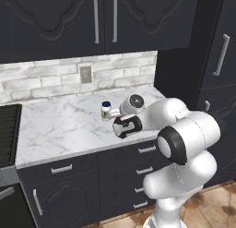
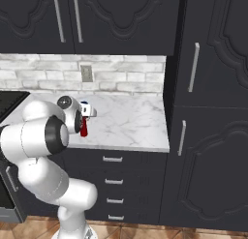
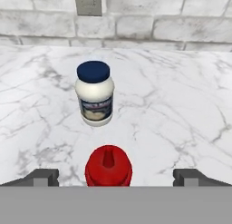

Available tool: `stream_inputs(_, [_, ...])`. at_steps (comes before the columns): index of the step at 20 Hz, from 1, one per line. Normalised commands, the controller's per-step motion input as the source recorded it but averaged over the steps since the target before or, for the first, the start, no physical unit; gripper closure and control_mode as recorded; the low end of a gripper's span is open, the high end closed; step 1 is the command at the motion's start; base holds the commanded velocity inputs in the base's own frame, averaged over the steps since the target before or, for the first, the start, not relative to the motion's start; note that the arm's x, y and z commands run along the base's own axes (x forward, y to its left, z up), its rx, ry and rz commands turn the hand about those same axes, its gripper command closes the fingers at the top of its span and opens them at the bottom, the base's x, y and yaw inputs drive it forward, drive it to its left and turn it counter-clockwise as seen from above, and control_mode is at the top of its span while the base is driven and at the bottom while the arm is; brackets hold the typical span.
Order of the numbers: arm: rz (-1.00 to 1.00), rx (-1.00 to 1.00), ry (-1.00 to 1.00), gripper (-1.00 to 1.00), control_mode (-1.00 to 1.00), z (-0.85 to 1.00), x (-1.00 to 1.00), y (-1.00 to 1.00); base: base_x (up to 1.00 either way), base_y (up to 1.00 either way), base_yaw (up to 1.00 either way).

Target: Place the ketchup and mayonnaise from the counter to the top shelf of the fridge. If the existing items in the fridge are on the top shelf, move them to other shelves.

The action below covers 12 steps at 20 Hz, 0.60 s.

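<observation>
**Gripper poised over the ketchup, jaws wide**

Right now the gripper point(image 3: 116, 177) hangs just above the ketchup point(image 3: 108, 166), its two dark fingertips point(image 3: 43, 177) spread well apart, one on each side of the red cap and touching nothing. The bottle stands upright on the counter point(image 3: 181, 109), near the front edge. Just beyond it, farther toward the wall, stands the mayonnaise point(image 3: 94, 92), upright, apart from the bottle with a strip of bare marble between them.

From the right base view, the ketchup point(image 2: 84, 126) shows as a red sliver below the hand, and the counter point(image 2: 131, 122) runs open to the right until it meets the tall dark cabinet point(image 2: 208, 112). From the left base view, the mayonnaise point(image 1: 106, 111) sits just left of the hand, with wide marble point(image 1: 55, 125) stretching left to the stove point(image 1: 8, 135). A wall outlet point(image 1: 85, 75) sits in the brick backsplash behind.
</observation>
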Motion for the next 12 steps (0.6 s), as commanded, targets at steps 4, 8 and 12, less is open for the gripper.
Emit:
stream_inputs(4, [0.00, 0.00, 0.00, -1.00, -1.00, -0.06, 0.18, 0.06, 0.00, 0.00, 0.00])
stream_inputs(8, [0.00, 0.00, 0.00, -1.00, -1.00, -0.07, 0.20, 0.04, 0.00, 0.00, 0.00])
stream_inputs(12, [0.00, 0.00, 0.00, -1.00, -1.00, -0.15, 0.09, 0.03, 0.00, 0.00, 0.00])
